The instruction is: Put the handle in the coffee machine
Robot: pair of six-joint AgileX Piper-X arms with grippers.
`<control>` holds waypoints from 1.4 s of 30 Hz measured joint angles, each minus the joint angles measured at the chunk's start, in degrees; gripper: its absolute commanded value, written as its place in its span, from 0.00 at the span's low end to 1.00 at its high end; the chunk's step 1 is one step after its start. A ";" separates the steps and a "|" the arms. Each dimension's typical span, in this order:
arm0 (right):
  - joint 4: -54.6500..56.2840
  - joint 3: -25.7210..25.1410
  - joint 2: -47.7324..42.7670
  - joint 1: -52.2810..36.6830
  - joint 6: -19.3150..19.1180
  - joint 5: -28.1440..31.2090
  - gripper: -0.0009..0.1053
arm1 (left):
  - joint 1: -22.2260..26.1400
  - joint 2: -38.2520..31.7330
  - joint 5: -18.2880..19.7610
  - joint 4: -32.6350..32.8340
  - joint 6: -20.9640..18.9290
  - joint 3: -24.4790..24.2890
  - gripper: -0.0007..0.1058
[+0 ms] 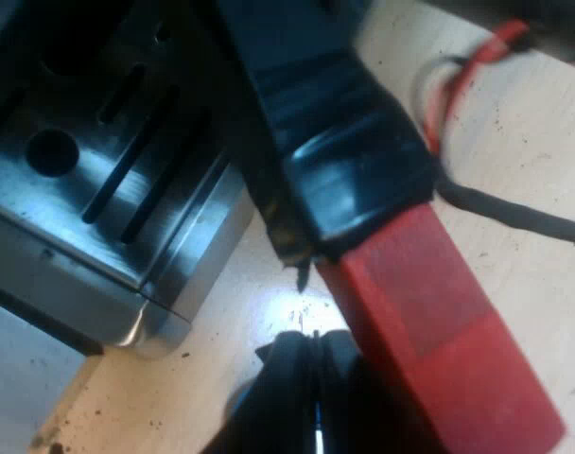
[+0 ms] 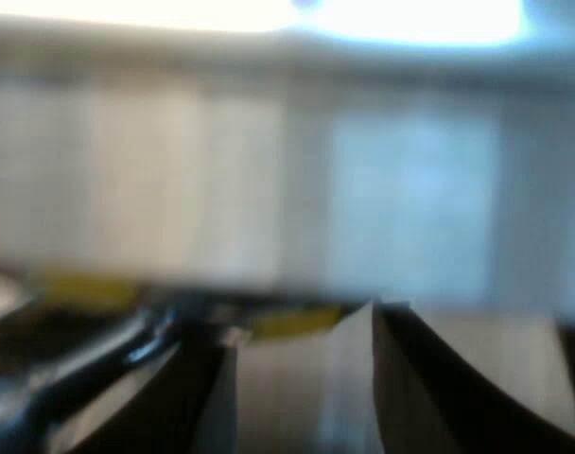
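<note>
The holder's dark handle (image 1: 335, 161) runs out from over the machine and ends in a red block (image 1: 439, 322) above the wooden table. My left gripper (image 1: 314, 378) is close under the red end, its black fingers pressed together with only a thin slit between them and nothing held. The red end passes right beside these fingers; I cannot tell whether it touches them. The holder's metal head is hidden. My right gripper (image 2: 297, 397) stands open, with pale background showing through the wide gap between its dark fingers (image 2: 439, 397).
The machine's metal drip tray (image 1: 108, 199), with long slots and a round hole, stands on the wooden table (image 1: 524, 132) near the handle. Coffee grounds speckle the wood. Near my right gripper lie a dark shiny shape (image 2: 70, 378) and something yellow (image 2: 287, 322), before a pale wall.
</note>
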 measured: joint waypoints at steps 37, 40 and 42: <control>44.92 22.56 -58.08 0.55 14.31 -33.52 0.72 | -0.46 -5.47 0.04 -4.30 -16.45 3.78 0.01; 48.25 21.72 -60.55 0.55 14.29 -34.55 0.72 | -2.87 -5.61 -0.62 -4.93 -17.86 4.24 0.01; 50.72 20.62 -61.19 0.55 14.29 -34.97 0.72 | -6.39 -5.75 -2.18 -5.71 -19.68 4.82 0.01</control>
